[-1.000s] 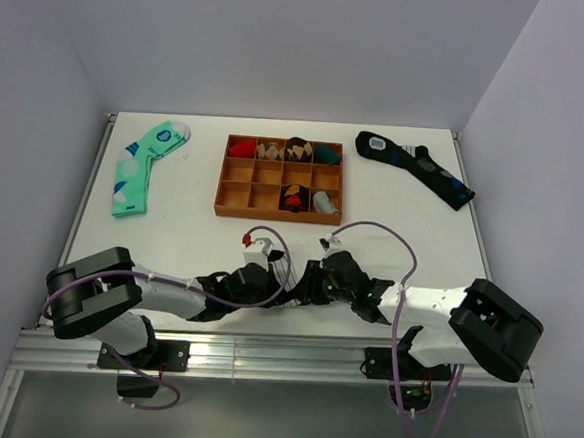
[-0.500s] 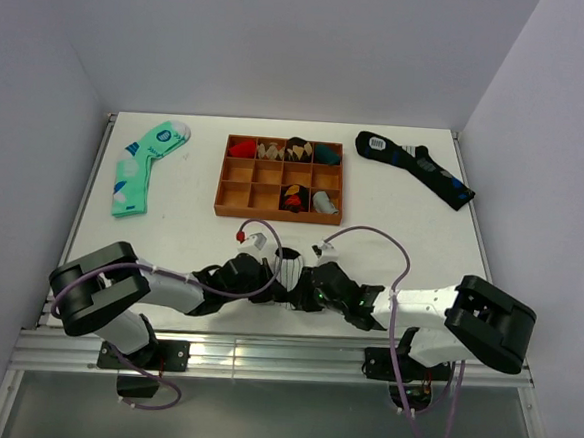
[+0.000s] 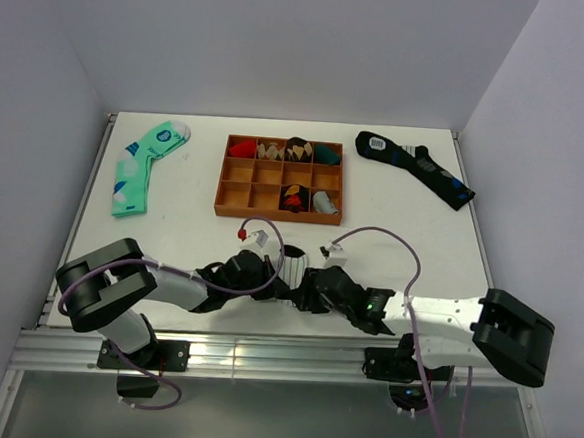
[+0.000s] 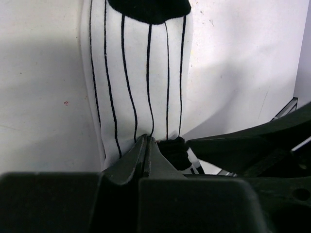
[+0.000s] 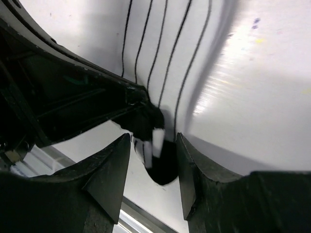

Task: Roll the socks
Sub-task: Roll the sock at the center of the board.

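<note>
Striped sock [image 3: 291, 265], white with thin black lengthwise lines, lies at 6 o'clock on the bench [image 3: 176, 236], right at the near edge between your two arms. It is the only one of its kind in view. From the left wrist you see its white body running away toward 12 o'clock, with a black end at the far tip.

Your left fingers [image 4: 130, 161] are pressed together with no gap. They pinch the near edge of the striped sock, and the stripes draw in toward the pinch. Just to the 3 o'clock side of that pinch sits a small black part of the sock.

Your right fingers [image 5: 110, 171] stand apart at a middling width. That black near end of the sock lies in the gap between them, and neither finger visibly presses on it. The closed left fingers reach in from the 9 o'clock side of the right wrist view and meet the fabric just beyond the gap.

You have three loose socks on the bench. Besides the striped one, there is one mint green sock [image 3: 140, 166] at 10 o'clock and one black sock [image 3: 416, 168] with blue patches at 2 o'clock, both well apart from the arms. One wooden tray [image 3: 236, 187] with twelve compartments sits toward 12 o'clock, and about six compartments hold rolled bundles.
</note>
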You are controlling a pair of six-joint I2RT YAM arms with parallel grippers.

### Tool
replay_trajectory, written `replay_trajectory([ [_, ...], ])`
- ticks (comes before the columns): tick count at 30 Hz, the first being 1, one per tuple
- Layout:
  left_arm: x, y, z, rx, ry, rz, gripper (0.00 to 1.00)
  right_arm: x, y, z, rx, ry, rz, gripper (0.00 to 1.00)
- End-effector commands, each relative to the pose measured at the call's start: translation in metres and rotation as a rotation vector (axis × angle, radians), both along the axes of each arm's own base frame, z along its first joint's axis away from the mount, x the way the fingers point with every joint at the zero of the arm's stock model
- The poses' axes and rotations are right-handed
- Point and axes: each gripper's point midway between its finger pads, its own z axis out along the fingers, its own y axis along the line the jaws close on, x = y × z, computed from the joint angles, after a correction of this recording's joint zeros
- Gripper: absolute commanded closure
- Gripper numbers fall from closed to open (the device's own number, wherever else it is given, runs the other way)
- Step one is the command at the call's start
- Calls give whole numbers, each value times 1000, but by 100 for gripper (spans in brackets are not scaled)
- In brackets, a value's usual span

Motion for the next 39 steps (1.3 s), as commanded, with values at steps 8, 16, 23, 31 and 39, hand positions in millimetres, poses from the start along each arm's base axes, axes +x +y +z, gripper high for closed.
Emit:
replay_trajectory([
  [8,-46,112,-98,507,188,27,100,11,-15,51,22,-258,60,53],
  [16,-44,109,-96,512,183,5,100,-1,9,60,-56,-387,217,51],
  [23,-40,105,-96,487,198,-19,100,-9,27,50,-134,-455,263,49],
  [31,-37,105,-96,478,206,-34,100,-6,49,96,-244,-567,341,47],
  [39,-35,104,-92,457,191,-31,100,-15,25,75,-531,-538,570,44],
])
